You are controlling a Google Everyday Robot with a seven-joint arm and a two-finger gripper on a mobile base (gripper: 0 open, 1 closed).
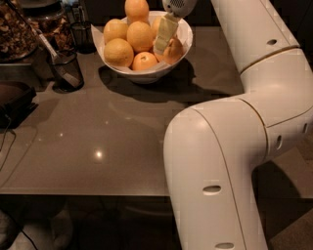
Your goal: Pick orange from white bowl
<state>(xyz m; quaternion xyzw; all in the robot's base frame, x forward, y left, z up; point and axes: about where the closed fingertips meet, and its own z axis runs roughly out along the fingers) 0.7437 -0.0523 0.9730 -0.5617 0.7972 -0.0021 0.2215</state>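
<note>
The orange (139,35) sits near the middle of the white bowl (185,34), packed among other fruit. A paler, larger fruit (118,52) touches it on its lower left, a smaller deep-orange fruit (145,61) lies just below it, and another fruit (136,9) is piled above it at the back. The gripper (163,41) reaches down into the bowl from above, its pale tip just beside the orange's right side and between it and a fruit (174,50) against the bowl's right wall. Whether the jaws are wide, narrow or closed on anything cannot be told. The bowl stands at the far edge of a grey-brown surface (98,146) and casts a dark shadow toward the front. The white arm (234,146) bends across the right half of the view. Left of the bowl stands a dark glass cup (66,73) with a utensil leaning in it, and a clear container of brown pieces (14,29) fills the far left corner.
</note>
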